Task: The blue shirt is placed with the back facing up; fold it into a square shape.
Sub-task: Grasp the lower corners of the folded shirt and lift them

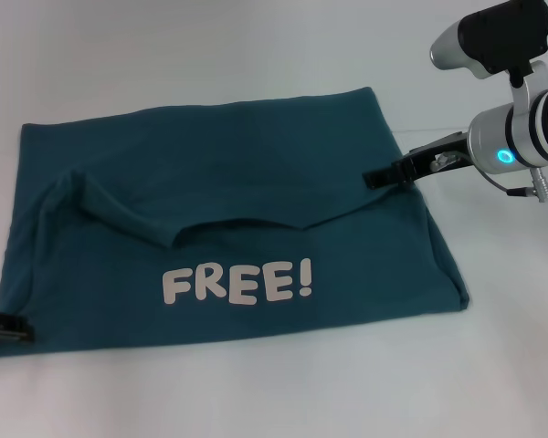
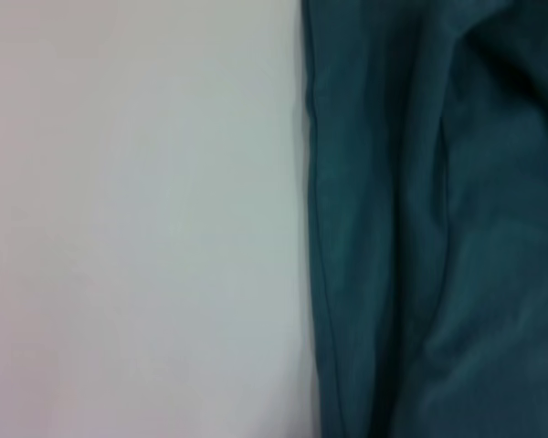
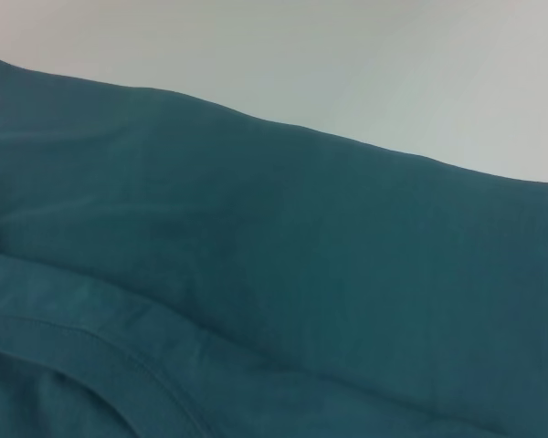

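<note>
**Two grippers at the shirt's edges, fold partly made**

One gripper matters most to me now: my right gripper (image 1: 381, 176) sits at the right edge of the blue shirt (image 1: 256, 155), though I cannot tell whether its jaws pinch cloth. My left gripper (image 1: 5, 326) waits at the near left corner, fingers unreadable. I judge the shirt half folded, white "FREE!" lettering (image 1: 237, 284) exposed, lying flat on the plain white table (image 1: 256, 392).
</note>
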Robot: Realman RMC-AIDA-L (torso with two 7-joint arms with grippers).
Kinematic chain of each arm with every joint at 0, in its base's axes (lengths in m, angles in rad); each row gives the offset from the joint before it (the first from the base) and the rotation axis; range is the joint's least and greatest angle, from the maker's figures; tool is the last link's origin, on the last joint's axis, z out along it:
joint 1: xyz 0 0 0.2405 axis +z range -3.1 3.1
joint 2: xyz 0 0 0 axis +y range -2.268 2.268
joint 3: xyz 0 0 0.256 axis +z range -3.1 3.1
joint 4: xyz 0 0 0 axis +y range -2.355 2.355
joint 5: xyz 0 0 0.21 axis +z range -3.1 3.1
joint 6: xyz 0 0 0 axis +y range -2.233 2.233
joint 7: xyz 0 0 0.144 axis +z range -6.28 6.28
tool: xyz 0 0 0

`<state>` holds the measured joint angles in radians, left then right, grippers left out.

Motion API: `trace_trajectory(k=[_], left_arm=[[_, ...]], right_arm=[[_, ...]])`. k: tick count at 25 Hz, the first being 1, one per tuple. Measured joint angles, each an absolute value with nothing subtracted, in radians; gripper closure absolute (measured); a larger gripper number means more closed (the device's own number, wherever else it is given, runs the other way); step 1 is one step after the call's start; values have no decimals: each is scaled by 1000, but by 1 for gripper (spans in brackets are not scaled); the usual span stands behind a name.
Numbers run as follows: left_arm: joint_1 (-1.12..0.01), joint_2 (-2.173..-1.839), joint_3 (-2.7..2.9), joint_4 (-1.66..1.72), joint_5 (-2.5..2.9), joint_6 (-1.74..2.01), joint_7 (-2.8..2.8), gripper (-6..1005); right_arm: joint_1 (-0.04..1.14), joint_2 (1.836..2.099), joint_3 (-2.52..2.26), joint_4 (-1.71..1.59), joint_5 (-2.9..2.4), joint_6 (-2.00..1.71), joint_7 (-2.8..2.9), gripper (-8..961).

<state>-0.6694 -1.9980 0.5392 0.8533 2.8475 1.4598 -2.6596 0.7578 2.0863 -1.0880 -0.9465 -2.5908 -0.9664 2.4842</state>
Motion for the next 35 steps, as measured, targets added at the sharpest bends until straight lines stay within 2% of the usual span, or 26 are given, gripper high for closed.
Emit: trace_trajectory(k=[22, 27, 35], left_arm=[[-697, -2008, 570, 826, 2805, 1416, -2607, 206], [-699, -2008, 577, 823, 2804, 1412, -2595, 445], [-702, -2009, 577, 813, 2804, 1414, -2568, 600]], right_arm=[[757, 2086, -1098, -947, -2591, -977, 2491, 28], [752, 2086, -1098, -947, -2591, -984, 2492, 28], [748, 2085, -1088, -996, -2674, -1057, 2577, 28]])
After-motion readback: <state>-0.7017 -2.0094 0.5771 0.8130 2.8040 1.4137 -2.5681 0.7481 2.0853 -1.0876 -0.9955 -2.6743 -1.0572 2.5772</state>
